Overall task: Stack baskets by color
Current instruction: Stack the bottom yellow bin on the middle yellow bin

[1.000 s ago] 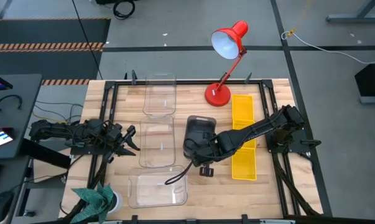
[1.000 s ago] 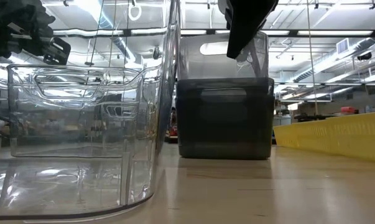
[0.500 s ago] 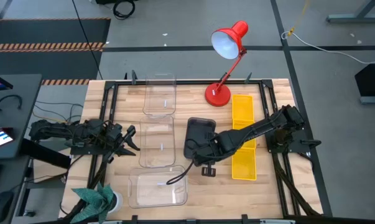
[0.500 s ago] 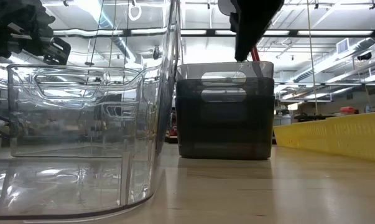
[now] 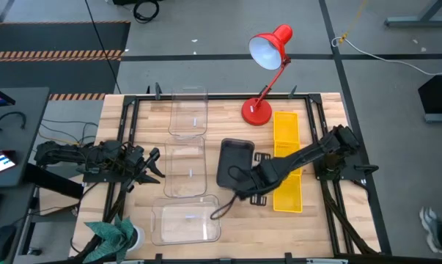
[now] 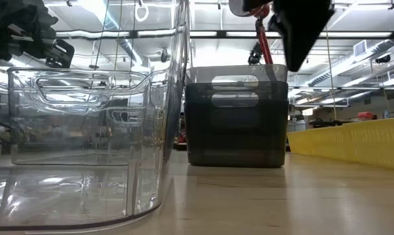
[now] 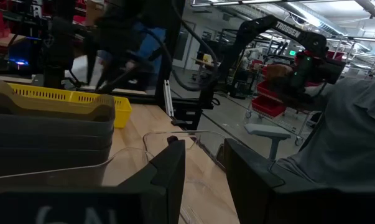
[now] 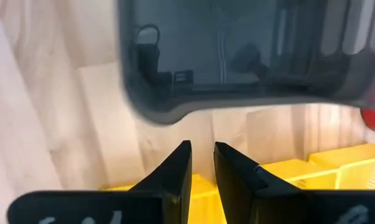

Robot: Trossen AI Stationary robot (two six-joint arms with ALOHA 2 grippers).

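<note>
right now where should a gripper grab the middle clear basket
Probably by a short end wall of the middle clear basket, coming straight down from above: it sits upright with its mouth open, so one finger can go inside the rim and one outside. The left gripper waits beside it.

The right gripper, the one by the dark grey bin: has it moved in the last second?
Yes. In the high view the right gripper has slid from the dark grey baskets toward the yellow baskets, holding nothing.
</note>
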